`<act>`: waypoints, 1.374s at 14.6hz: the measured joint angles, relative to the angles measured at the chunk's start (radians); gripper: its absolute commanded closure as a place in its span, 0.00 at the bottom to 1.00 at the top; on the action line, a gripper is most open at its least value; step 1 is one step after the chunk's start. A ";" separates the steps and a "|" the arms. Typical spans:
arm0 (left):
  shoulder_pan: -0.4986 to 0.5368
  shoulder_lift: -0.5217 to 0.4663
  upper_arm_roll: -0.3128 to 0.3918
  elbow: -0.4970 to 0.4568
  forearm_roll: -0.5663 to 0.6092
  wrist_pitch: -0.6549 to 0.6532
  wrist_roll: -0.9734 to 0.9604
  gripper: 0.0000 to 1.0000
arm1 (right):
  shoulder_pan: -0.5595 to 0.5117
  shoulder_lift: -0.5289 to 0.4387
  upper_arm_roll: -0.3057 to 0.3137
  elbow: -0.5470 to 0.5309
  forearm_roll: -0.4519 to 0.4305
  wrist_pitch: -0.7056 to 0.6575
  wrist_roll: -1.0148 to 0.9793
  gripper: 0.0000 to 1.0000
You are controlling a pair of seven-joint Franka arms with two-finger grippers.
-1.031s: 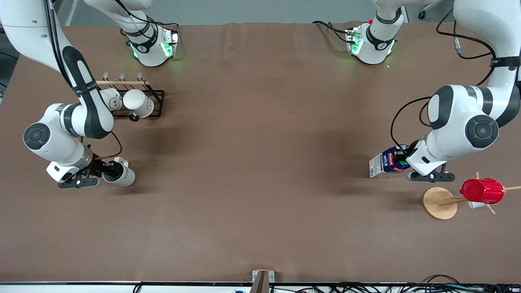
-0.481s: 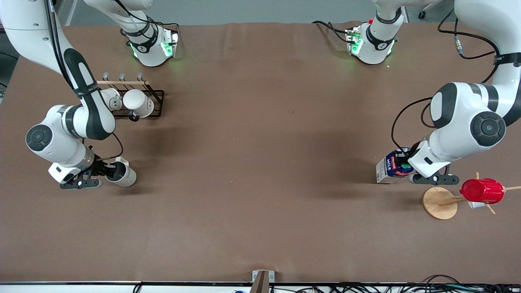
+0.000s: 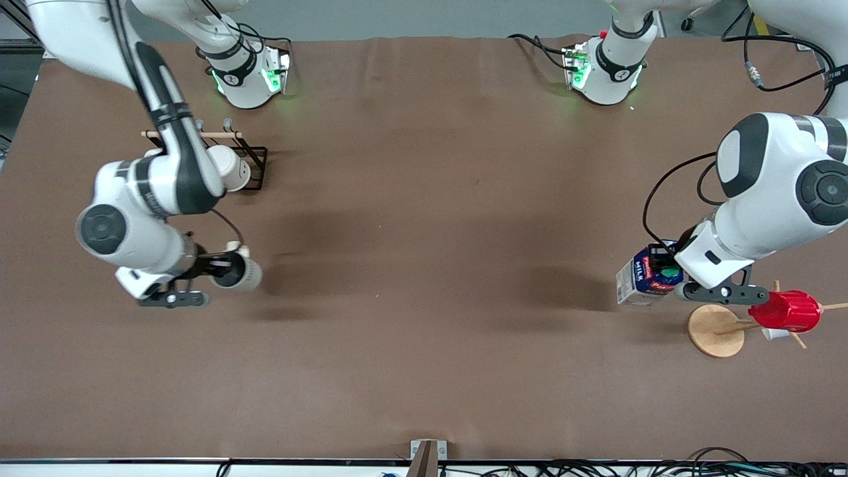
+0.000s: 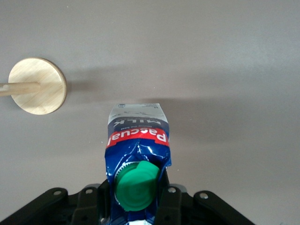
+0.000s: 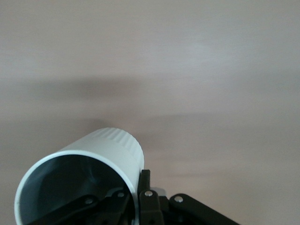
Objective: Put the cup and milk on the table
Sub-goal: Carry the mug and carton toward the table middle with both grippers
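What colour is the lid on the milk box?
The milk carton's round cap is green. The left wrist view shows it best.

The front view looked steeply down on the whole table (image 3: 424, 218) from high, facing both arm bases. Each wrist view sat close above its own load, pointing at the tabletop: left on the milk (image 4: 137, 154), right on the cup (image 5: 79, 180). Both loads also appeared in the front view.
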 measured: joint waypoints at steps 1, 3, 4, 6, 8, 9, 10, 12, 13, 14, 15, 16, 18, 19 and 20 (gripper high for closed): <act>-0.005 0.002 0.000 0.002 0.000 0.000 0.000 0.67 | 0.061 0.001 0.001 0.005 0.000 0.001 0.093 1.00; -0.022 0.006 -0.001 0.003 0.000 0.000 -0.004 0.67 | 0.186 0.004 0.004 0.023 0.000 0.005 0.270 1.00; -0.030 0.007 -0.001 0.004 0.000 0.000 -0.013 0.67 | 0.244 0.009 0.005 0.039 0.000 0.006 0.349 1.00; -0.050 0.009 -0.001 0.005 0.000 0.000 -0.038 0.67 | 0.334 0.032 0.005 0.079 0.021 0.007 0.473 1.00; -0.082 0.014 -0.002 0.005 0.000 0.000 -0.087 0.67 | 0.404 0.078 0.005 0.129 0.073 0.017 0.532 1.00; -0.103 0.019 -0.002 0.005 0.000 0.000 -0.119 0.67 | 0.434 0.107 0.005 0.152 0.091 0.037 0.563 1.00; -0.125 0.026 -0.003 0.006 0.000 0.000 -0.153 0.67 | 0.461 0.139 0.004 0.172 0.099 0.068 0.603 1.00; -0.166 0.046 -0.003 0.021 0.000 0.000 -0.218 0.67 | 0.497 0.199 0.004 0.194 0.099 0.128 0.660 0.99; -0.184 0.059 -0.003 0.032 0.000 0.000 -0.249 0.67 | 0.510 0.224 0.004 0.201 0.099 0.149 0.672 0.99; -0.201 0.073 -0.004 0.043 0.000 0.000 -0.278 0.67 | 0.519 0.242 0.004 0.207 0.099 0.165 0.680 0.99; -0.217 0.089 -0.004 0.055 0.000 0.000 -0.308 0.67 | 0.525 0.253 0.003 0.211 0.099 0.178 0.689 0.98; -0.234 0.105 -0.004 0.067 0.000 0.000 -0.337 0.67 | 0.529 0.259 0.003 0.212 0.099 0.192 0.699 0.97; -0.267 0.140 -0.004 0.095 0.000 0.001 -0.396 0.67 | 0.534 0.267 0.003 0.213 0.099 0.213 0.715 0.80; -0.286 0.157 -0.004 0.111 0.000 0.002 -0.426 0.67 | 0.534 0.270 0.003 0.214 0.099 0.216 0.716 0.67; -0.305 0.174 -0.005 0.127 0.000 0.003 -0.456 0.67 | 0.534 0.272 0.002 0.214 0.099 0.218 0.717 0.64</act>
